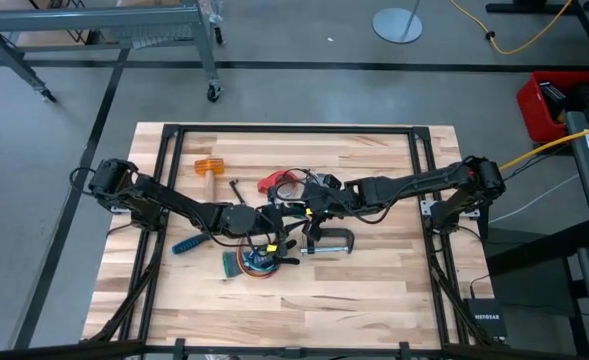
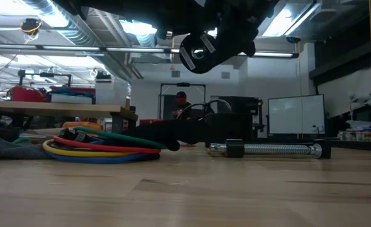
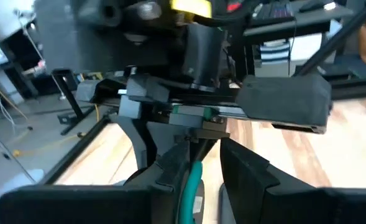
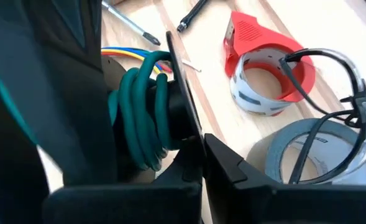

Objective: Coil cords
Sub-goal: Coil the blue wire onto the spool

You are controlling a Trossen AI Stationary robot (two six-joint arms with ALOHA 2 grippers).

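Landmark: the clamp, a silver screw clamp lying flat near the middle of the bench.
Cords: a looped bundle of yellow, blue, red and green wire lies flat on the bench, just beside the clamp on the left arm's side; in the low view the coil rests left of the clamp's screw.
Green cord: several turns of it are bunched against a dark part in the right wrist view; a green strand also shows between the left fingers.
Left pincer: just beside the clamp, above the bundle's edge; partly open around the green cord.
Right pincer: just beside the clamp on its far side, meeting the left pincer; clenched.
Tape holder: red, with a grey tape roll beside it, a thin dark cord arching over both.
Mallet: well apart from the clamp, toward the bench's far left.
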